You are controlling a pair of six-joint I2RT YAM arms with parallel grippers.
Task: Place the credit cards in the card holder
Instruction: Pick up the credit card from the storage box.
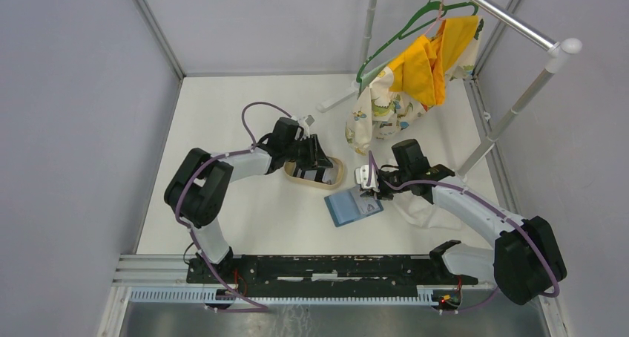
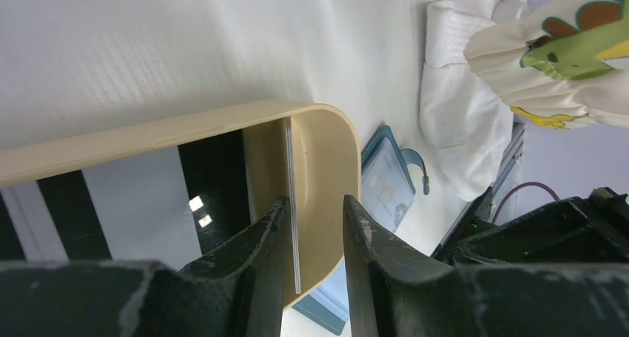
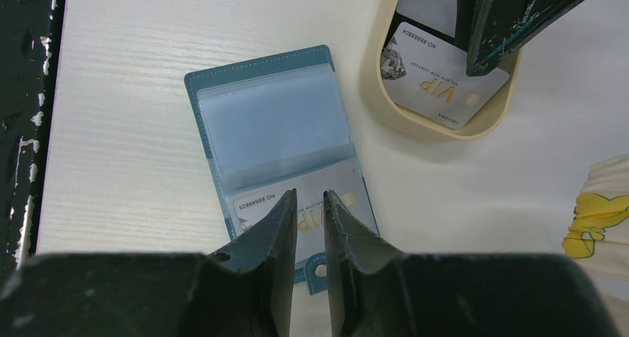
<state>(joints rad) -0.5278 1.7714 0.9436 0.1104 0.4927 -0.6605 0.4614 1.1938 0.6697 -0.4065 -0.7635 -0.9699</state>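
Note:
The blue card holder lies open on the table, clear sleeves up; it also shows in the top view. A pale VIP card lies on its right half, partly under a sleeve. My right gripper hovers just over that card, jaws a narrow slit apart, holding nothing. My left gripper is partly open in the end of the tan tray. A thin card stands on edge against the tray's end wall between its jaws. A black and white striped card lies in the tray. Another pale VIP card shows there.
A white cloth lies under the right arm beside the card holder. A patterned garment with yellow cloth hangs from a rack at the back right, reaching close to the tray. White walls enclose the table.

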